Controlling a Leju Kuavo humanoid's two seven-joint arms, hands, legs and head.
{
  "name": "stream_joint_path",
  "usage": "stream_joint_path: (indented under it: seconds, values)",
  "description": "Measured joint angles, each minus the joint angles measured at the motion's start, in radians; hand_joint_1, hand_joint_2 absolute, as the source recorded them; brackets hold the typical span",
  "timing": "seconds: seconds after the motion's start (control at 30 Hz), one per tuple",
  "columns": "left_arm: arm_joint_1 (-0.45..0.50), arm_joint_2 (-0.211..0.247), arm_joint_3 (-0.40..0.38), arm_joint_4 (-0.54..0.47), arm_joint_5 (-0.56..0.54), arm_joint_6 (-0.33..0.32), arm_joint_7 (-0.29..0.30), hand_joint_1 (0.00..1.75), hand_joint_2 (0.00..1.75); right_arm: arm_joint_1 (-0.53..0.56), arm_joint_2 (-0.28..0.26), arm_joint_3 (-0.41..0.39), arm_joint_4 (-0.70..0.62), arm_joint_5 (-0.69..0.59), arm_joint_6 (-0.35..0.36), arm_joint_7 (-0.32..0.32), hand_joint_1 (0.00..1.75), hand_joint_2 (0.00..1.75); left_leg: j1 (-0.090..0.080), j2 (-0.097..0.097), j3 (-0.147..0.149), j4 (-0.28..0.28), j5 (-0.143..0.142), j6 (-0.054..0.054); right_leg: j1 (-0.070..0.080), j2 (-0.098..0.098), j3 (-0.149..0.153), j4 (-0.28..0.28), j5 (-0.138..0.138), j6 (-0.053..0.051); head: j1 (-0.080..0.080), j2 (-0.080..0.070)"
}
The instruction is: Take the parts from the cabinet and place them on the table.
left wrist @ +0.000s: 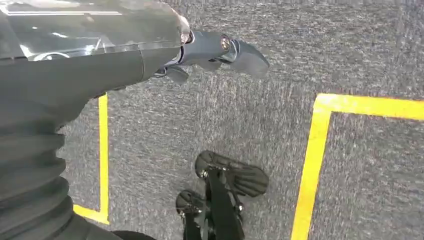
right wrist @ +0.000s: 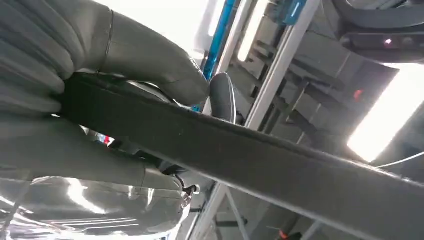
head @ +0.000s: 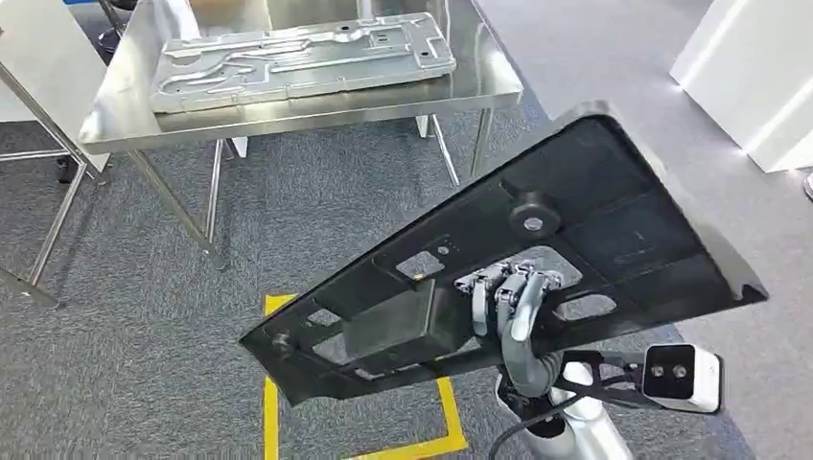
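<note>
Black ribbed panel point(head: 575, 230) in right hand point(head: 513, 297)

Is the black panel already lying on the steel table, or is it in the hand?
In the hand: the right hand grips the black panel, tilted above the carpet.

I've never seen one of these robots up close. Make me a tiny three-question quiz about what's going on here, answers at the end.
1. True or false: the metal table already has a silver part lying on it.
2. Which robot hand carries the black panel? A) left B) right C) both
3. Fill in: the tape marking on the grey carpet is coloured ____.

Key:
1. True; the silver part lies flat on the tabletop.
2. B; the right robot hand grips the tilted panel, while the left robot hand holds nothing above the carpet.
3. Yellow; the yellow tape shows beneath the panel.
</note>
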State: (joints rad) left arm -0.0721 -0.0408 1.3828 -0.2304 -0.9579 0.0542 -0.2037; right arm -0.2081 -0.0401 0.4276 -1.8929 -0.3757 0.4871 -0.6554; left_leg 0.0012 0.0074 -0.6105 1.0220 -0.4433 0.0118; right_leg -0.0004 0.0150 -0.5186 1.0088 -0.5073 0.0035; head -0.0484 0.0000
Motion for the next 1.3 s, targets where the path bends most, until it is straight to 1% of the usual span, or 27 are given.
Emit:
stream_joint_path:
  seconds: [0.07,0.1,0.13,0.2,0.23,0.27,0.3,0.33,0.4,0.43,0.47,0.5,0.6,0.63,0.73,0.77,0.8,0.83,0.9,0.93,0.97,1.0,1.1,1.13,1.23,1.27,1.3]
  values:
    - [-0.001,0.000,0.000,0.000,0.000,0.000,0.000,0.00,1.75,-0.001,0.000,0.000,-0.001,0.000,0.000,0.000,1.75,1.75,0.007,-0.003,0.017,-0.009,0.000,0.010,0.002,-0.001,0.001,0.007,-0.003,0.009,0.000,0.000]
    - [-0.002,0.000,0.000,0.000,0.000,0.000,-0.001,0.00,1.75,-0.001,0.000,0.000,-0.001,-0.001,0.000,0.000,1.75,1.75,0.009,-0.003,0.027,-0.016,-0.002,0.016,-0.002,-0.004,-0.012,0.041,-0.006,0.015,0.000,0.000]
    - [-0.003,0.000,0.000,0.000,0.000,0.000,0.000,0.00,1.75,-0.003,-0.001,0.000,-0.002,-0.001,0.000,0.000,1.75,1.75,0.009,-0.002,0.031,-0.017,-0.005,0.021,-0.003,-0.005,-0.040,0.090,-0.019,0.017,0.000,0.000]
    - [-0.004,0.000,0.000,0.000,0.000,-0.001,0.000,0.00,1.75,0.001,-0.002,0.000,-0.003,-0.002,-0.001,0.000,1.75,1.75,0.009,-0.003,0.041,-0.017,-0.016,0.025,-0.008,-0.006,-0.141,0.246,-0.084,0.030,0.000,0.000]
    - [-0.002,0.000,0.000,0.000,0.000,-0.001,0.000,0.00,1.75,0.004,-0.004,0.000,-0.002,-0.002,-0.001,0.000,1.75,1.75,0.009,-0.003,0.046,-0.017,-0.022,0.025,-0.010,-0.007,-0.183,0.298,-0.106,0.035,0.000,0.000]
    - [-0.001,0.000,0.000,0.000,0.000,-0.001,0.000,0.00,1.75,0.006,-0.006,0.000,-0.002,-0.002,-0.002,0.000,1.75,1.75,0.009,-0.003,0.054,-0.017,-0.029,0.023,-0.012,-0.008,-0.204,0.309,-0.100,0.037,0.000,0.000]
    - [-0.001,0.000,0.000,0.000,0.000,0.001,0.000,0.00,1.75,0.007,-0.007,0.000,-0.002,-0.002,-0.002,0.000,1.75,1.75,0.010,-0.004,0.064,-0.017,-0.036,0.023,-0.013,-0.010,-0.202,0.277,-0.070,0.037,0.000,0.000]
    - [-0.001,-0.001,0.000,0.000,0.000,0.001,-0.001,0.00,1.75,0.008,-0.008,0.000,-0.003,-0.002,-0.002,0.000,1.75,1.75,0.010,-0.004,0.076,-0.017,-0.044,0.020,-0.014,-0.011,-0.181,0.211,-0.021,0.032,0.000,0.000]
    - [-0.001,-0.002,0.000,0.000,0.000,0.002,-0.003,0.00,1.75,0.010,-0.008,0.000,-0.003,-0.001,0.000,0.000,1.75,1.75,0.010,-0.005,0.095,-0.019,-0.062,0.012,-0.012,-0.015,-0.117,0.034,0.100,0.018,0.000,0.000]
    - [-0.002,-0.004,0.001,0.000,0.000,0.002,-0.003,0.00,1.75,0.012,-0.009,-0.001,-0.002,-0.001,0.000,0.000,1.75,1.75,0.006,-0.005,0.107,-0.014,-0.069,0.006,-0.006,-0.018,-0.118,0.018,0.081,0.015,0.000,0.000]
    - [-0.004,-0.004,0.001,0.000,0.000,0.002,-0.003,0.00,1.75,0.014,-0.009,-0.001,-0.002,0.001,0.001,0.000,1.75,1.75,0.006,-0.004,0.100,-0.020,-0.072,-0.001,-0.002,-0.018,-0.119,0.014,0.067,0.008,0.000,0.000]
    - [-0.002,-0.004,0.000,0.000,0.000,0.003,-0.004,0.00,1.75,0.017,-0.009,-0.001,-0.003,0.001,0.001,0.000,1.75,1.75,0.007,-0.002,0.102,-0.026,-0.076,-0.007,-0.001,-0.017,-0.117,0.010,0.085,0.001,0.000,0.000]
    - [-0.004,-0.004,0.000,0.000,0.000,0.003,-0.004,0.00,1.75,0.019,-0.010,-0.001,-0.004,0.001,0.004,0.000,1.75,1.75,0.011,-0.003,0.118,0.003,-0.083,-0.021,-0.007,-0.014,-0.084,-0.004,0.076,-0.019,0.000,0.000]
    - [-0.005,-0.005,0.000,0.000,-0.002,0.002,-0.005,0.00,1.75,0.016,-0.011,-0.001,-0.004,0.001,0.005,0.000,1.75,1.75,0.011,-0.003,0.094,0.052,-0.097,-0.021,-0.006,-0.015,-0.077,-0.005,0.071,-0.026,0.000,0.000]
    - [-0.002,-0.003,0.000,0.000,-0.002,0.001,-0.005,0.00,1.75,0.017,-0.014,-0.001,-0.001,-0.002,0.006,0.000,1.75,1.75,0.014,-0.003,-0.044,0.274,-0.192,-0.031,-0.002,-0.012,-0.060,-0.005,0.051,-0.032,0.000,0.000]
    - [0.001,-0.003,0.000,0.000,-0.002,0.001,-0.005,0.00,1.75,0.017,-0.015,-0.001,0.000,-0.002,0.000,0.000,1.75,1.75,0.014,-0.003,-0.070,0.297,-0.191,-0.032,-0.001,-0.009,-0.052,-0.005,0.044,-0.032,0.000,0.000]
    - [0.001,-0.003,0.000,0.000,-0.002,0.000,-0.005,0.00,1.75,0.017,-0.017,-0.001,0.001,0.001,-0.009,0.000,1.75,1.75,0.014,-0.003,-0.074,0.277,-0.168,-0.029,0.000,-0.007,-0.042,-0.005,0.037,-0.031,0.000,0.000]
    - [0.002,-0.003,0.000,0.000,-0.002,0.000,-0.006,0.00,1.75,0.016,-0.018,-0.001,0.001,0.006,-0.015,0.000,1.75,1.75,0.013,-0.003,-0.060,0.215,-0.118,-0.025,0.000,-0.013,-0.029,-0.005,0.027,-0.031,0.000,0.000]
    - [0.002,-0.003,0.000,0.000,-0.002,-0.001,-0.007,0.00,1.75,0.016,-0.020,-0.001,0.001,0.021,-0.026,0.000,1.75,1.75,0.009,0.016,-0.001,0.034,0.011,-0.013,0.002,-0.021,0.002,-0.005,0.005,-0.027,0.000,0.000]
    - [0.000,-0.002,0.000,0.000,-0.002,-0.002,-0.008,0.00,1.75,0.016,-0.023,-0.001,0.002,0.032,-0.031,0.000,1.75,1.75,-0.001,0.045,0.000,0.018,-0.002,-0.005,0.004,-0.026,0.011,-0.005,-0.002,-0.022,0.000,0.000]
    - [-0.004,-0.002,0.000,0.000,-0.002,-0.002,-0.009,0.00,1.75,0.017,-0.026,-0.001,0.002,0.037,-0.033,0.000,1.75,1.75,-0.006,0.047,0.001,0.004,-0.022,0.000,0.005,-0.029,0.007,-0.005,-0.005,-0.015,-0.001,0.000]
    - [-0.004,-0.002,0.000,0.000,-0.002,-0.002,-0.010,0.00,1.75,0.018,-0.028,-0.001,0.002,0.039,-0.032,0.000,1.75,1.75,-0.008,0.039,0.002,0.004,-0.002,0.006,0.007,-0.036,0.009,-0.006,-0.012,-0.007,0.000,0.000]
    - [0.002,-0.003,0.001,0.000,-0.002,-0.003,-0.010,0.00,1.75,0.020,-0.032,-0.003,-0.004,0.025,-0.026,0.000,1.75,1.75,0.003,0.018,0.027,-0.011,-0.003,0.019,0.006,-0.040,0.020,0.015,-0.020,0.009,0.000,0.000]
    - [0.001,-0.003,0.001,0.000,-0.002,-0.003,-0.010,0.00,1.75,0.018,-0.032,-0.004,-0.007,0.020,-0.021,0.000,1.75,1.75,0.005,0.016,0.035,-0.015,-0.006,0.024,0.004,-0.029,0.002,0.054,-0.028,0.015,0.000,0.000]
    - [-0.001,-0.003,0.000,0.000,-0.002,-0.003,-0.009,0.00,1.75,0.024,-0.033,-0.008,-0.008,0.014,-0.019,0.000,1.75,1.75,0.006,0.007,0.047,-0.017,-0.020,0.028,-0.005,-0.020,-0.146,0.276,-0.116,0.027,0.000,0.000]
    - [0.000,-0.003,0.000,0.000,-0.002,-0.003,-0.009,0.00,1.75,0.027,-0.033,-0.009,-0.008,0.013,-0.019,0.000,1.75,1.75,0.006,0.005,0.053,-0.017,-0.026,0.028,-0.007,-0.020,-0.184,0.316,-0.125,0.031,0.000,0.000]
    - [0.001,-0.003,0.001,0.000,-0.002,-0.003,-0.009,0.00,1.75,0.028,-0.034,-0.009,-0.008,0.013,-0.019,0.000,1.75,1.75,0.007,0.003,0.062,-0.017,-0.033,0.026,-0.008,-0.020,-0.198,0.310,-0.106,0.034,0.000,0.000]
